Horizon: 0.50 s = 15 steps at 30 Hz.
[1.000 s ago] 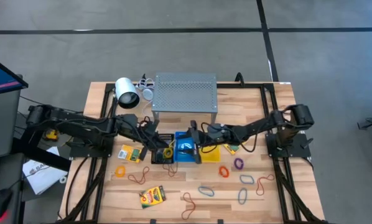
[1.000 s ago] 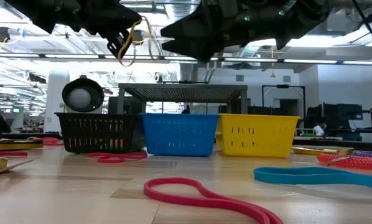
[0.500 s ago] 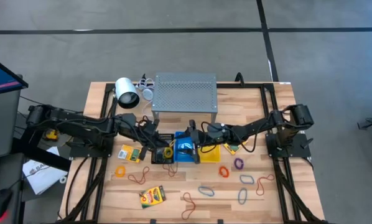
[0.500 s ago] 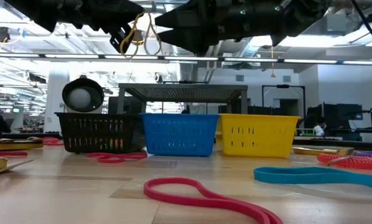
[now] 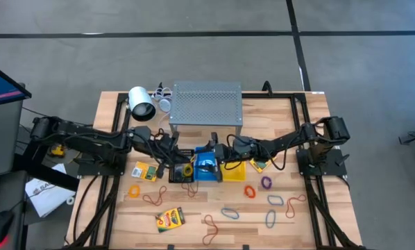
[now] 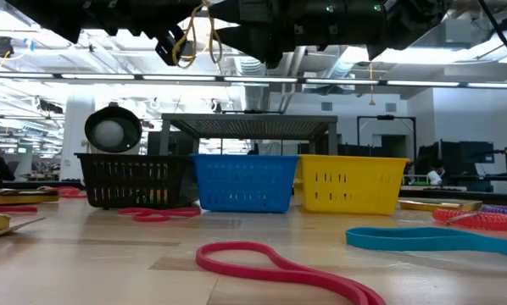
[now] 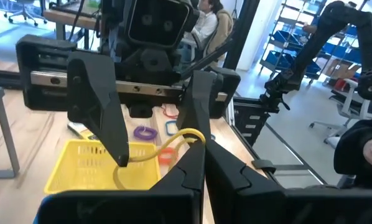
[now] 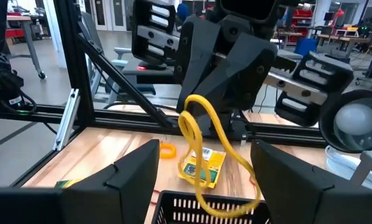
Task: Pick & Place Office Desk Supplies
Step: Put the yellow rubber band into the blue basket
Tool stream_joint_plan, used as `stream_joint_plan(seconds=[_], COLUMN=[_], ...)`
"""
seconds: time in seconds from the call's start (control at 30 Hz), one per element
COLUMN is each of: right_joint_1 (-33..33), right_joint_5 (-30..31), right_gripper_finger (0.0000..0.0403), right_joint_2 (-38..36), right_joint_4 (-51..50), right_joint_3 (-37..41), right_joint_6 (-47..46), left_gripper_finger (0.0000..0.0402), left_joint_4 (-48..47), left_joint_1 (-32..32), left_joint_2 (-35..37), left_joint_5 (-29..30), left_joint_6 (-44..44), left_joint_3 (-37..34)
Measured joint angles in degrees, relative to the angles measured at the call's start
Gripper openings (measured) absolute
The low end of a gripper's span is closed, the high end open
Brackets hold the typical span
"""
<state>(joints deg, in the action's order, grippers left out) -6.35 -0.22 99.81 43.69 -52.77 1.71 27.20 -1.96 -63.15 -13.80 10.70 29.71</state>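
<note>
A yellow rubber band (image 8: 201,140) hangs above the baskets from my left gripper (image 7: 203,149), which is shut on it. That gripper shows over the black basket (image 5: 180,172) in the high view and at the top of the low view (image 6: 175,47). My right gripper (image 8: 204,152) faces it from the table's right, open and level, one finger on each side of the band's free loop (image 7: 120,168). More rubber bands (image 5: 250,191) and three crayon boxes (image 5: 169,219) lie flat on the table. My left gripper pinches one end of the yellow band's loop (image 7: 189,134) between its shut fingertips. The fingers come about level from the table's left. The rest of the loop droops slack in front of them, clear of the baskets. My right gripper: whether a finger (image 7: 114,146) touches the loop, I cannot tell.
Black, blue (image 5: 207,168) and yellow (image 5: 235,170) baskets stand in a row at mid-table. Behind them is a grey perforated shelf (image 5: 206,104), with a white cylinder (image 5: 141,104) to its left. Red (image 6: 270,263) and blue (image 6: 431,240) bands lie near the low camera.
Both grippers have tipped up toward level without travelling across the table. The yellow band has swung up with my left gripper, and its free loop now lies nearer my right gripper's fingers. My left gripper stays shut on it.
</note>
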Motion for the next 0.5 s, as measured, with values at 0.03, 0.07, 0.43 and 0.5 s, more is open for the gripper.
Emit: stream_joint_plan(seconds=[0.03, 0.07, 0.43, 0.5], right_joint_1=[0.0, 0.0, 0.0, 0.0], right_joint_5=[0.0, 0.0, -1.4, -1.4], right_gripper_finger=[0.0249, 0.0249, 0.0249, 0.0249], right_joint_2=[0.0, 0.0, 0.0, 0.0], right_joint_4=[0.0, 0.1, 0.1, 0.1], right_joint_3=[0.0, 0.0, 0.0, 0.0], right_joint_6=[0.0, 0.0, -0.2, -0.2], left_gripper_finger=[0.0000, 0.0000, 0.0000, 0.0000], left_joint_4=[1.4, 2.3, 8.0, 8.0], left_joint_1=[0.0, 0.0, 0.0, 0.0], left_joint_2=[-0.8, -1.6, -4.6, -4.6], left_joint_5=[0.0, 0.0, 0.0, 0.0], left_joint_6=[-0.1, -0.4, -2.1, -2.8], left_joint_3=[0.0, 0.0, 0.0, 0.1])
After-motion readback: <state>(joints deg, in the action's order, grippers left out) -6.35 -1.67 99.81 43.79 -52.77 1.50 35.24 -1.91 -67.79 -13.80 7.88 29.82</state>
